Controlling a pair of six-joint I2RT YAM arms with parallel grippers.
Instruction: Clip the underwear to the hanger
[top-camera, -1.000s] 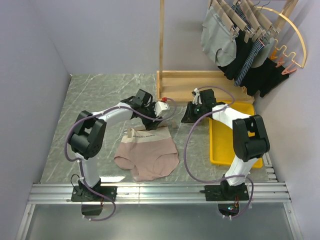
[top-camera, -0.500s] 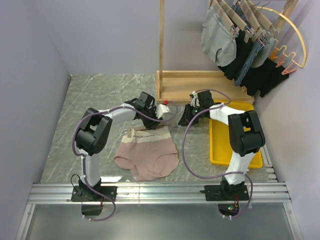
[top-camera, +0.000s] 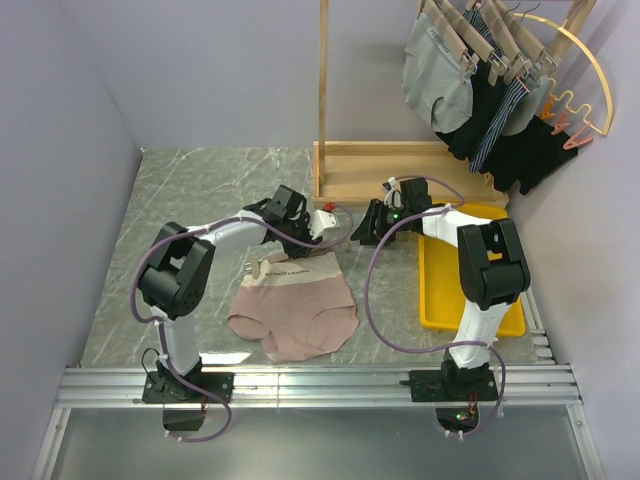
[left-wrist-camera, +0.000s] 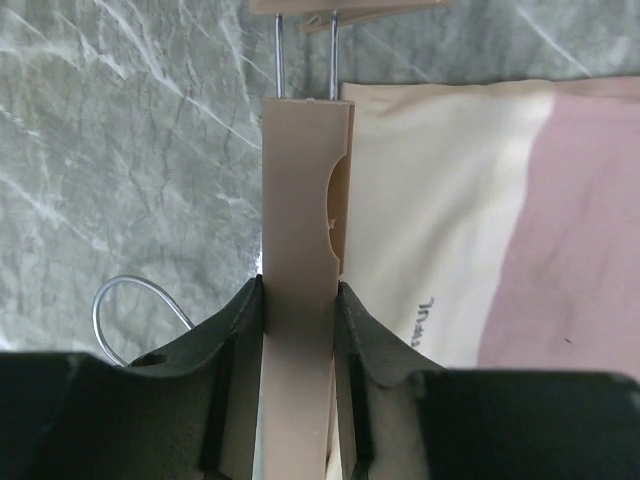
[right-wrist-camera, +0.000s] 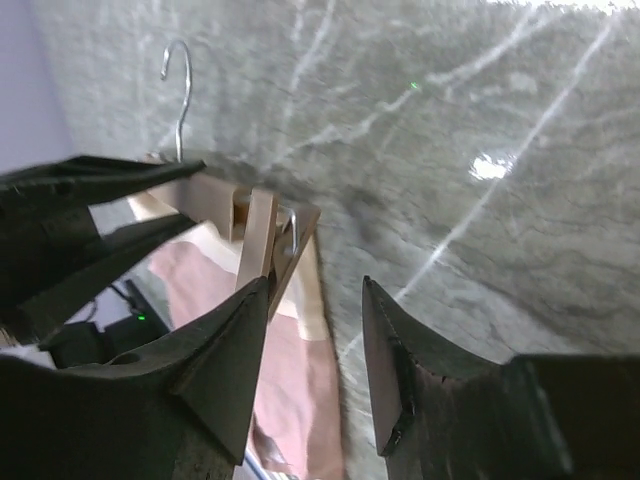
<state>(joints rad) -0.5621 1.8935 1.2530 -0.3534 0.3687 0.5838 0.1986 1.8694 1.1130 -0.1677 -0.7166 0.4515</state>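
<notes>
The pink underwear (top-camera: 295, 310) lies flat on the marble table, its cream waistband towards the back. My left gripper (top-camera: 302, 228) is shut on the bar of the light-wood hanger (left-wrist-camera: 300, 230), which lies along the waistband (left-wrist-camera: 440, 200). The hanger's metal hook (left-wrist-camera: 130, 300) curls to the left of the bar. My right gripper (top-camera: 366, 228) is open, just right of the hanger's end. In the right wrist view the wooden clip (right-wrist-camera: 265, 235) sits at my left fingertip (right-wrist-camera: 255, 300), over the corner of the underwear (right-wrist-camera: 290, 370). Nothing lies between the jaws.
A wooden rack (top-camera: 400, 165) stands behind the grippers, with grey (top-camera: 435, 75), black and striped garments hanging on hangers at the top right. A gold wire arch (top-camera: 590, 60) with pink clips is there too. A yellow tray (top-camera: 470, 300) lies under the right arm.
My right gripper has moved left, closer to the hanger's end. My left gripper has closed on the hanger bar and shifted only slightly.
</notes>
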